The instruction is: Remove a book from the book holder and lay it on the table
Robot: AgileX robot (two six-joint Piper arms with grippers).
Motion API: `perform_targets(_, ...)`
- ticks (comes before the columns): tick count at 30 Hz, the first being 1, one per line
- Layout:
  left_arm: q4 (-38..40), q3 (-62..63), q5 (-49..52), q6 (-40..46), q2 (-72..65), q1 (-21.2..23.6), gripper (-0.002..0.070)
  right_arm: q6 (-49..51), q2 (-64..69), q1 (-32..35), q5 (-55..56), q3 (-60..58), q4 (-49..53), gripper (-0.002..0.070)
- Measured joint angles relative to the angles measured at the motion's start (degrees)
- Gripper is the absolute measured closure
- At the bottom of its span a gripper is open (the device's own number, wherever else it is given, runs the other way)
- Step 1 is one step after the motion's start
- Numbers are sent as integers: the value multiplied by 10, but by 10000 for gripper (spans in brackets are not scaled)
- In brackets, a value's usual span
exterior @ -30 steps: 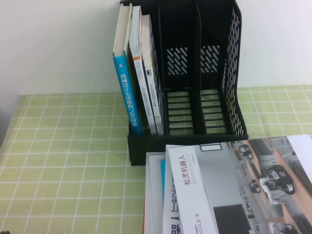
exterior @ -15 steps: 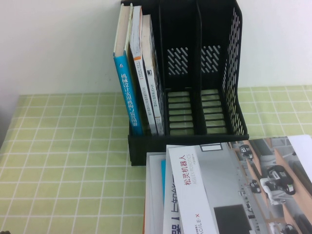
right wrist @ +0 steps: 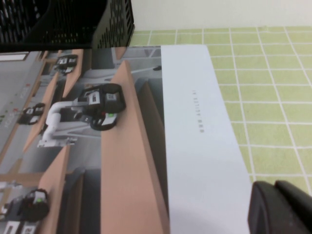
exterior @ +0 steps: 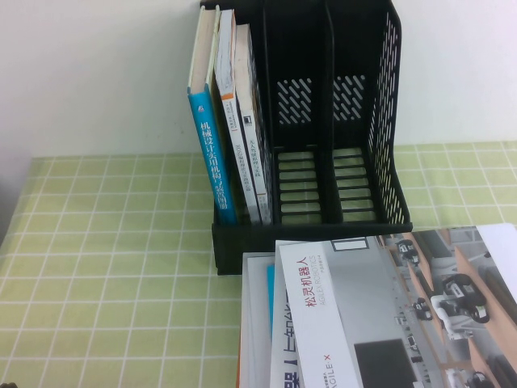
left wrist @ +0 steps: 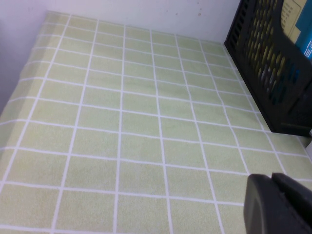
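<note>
The book [exterior: 380,307], grey-white with a red Chinese title, "AGILEX" and robot photos, lies flat on the table [exterior: 105,267] in front of the black book holder [exterior: 355,121]. It rests partly on another white book [exterior: 257,323]. The holder's middle and right compartments are empty. My right gripper [right wrist: 274,186] is shut and empty, low beside the book's white outer edge [right wrist: 195,131]. My left gripper [left wrist: 271,176] is shut and empty over bare cloth [left wrist: 122,122], left of the holder [left wrist: 273,73]. Neither gripper shows in the high view.
The holder's left compartment holds a thick blue-spined book [exterior: 212,153] and two thinner upright books [exterior: 246,121]. A white wall stands right behind the holder. The holder's corner shows in the right wrist view [right wrist: 63,19]. Open cloth lies left of the holder.
</note>
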State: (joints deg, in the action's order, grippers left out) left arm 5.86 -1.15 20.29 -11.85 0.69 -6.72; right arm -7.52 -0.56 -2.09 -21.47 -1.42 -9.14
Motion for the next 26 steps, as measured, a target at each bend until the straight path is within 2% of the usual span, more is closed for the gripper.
perform_targets(26, 0, 0, 0, 0, 0, 0, 678, -8, 0, 0, 0, 0, 0, 678)
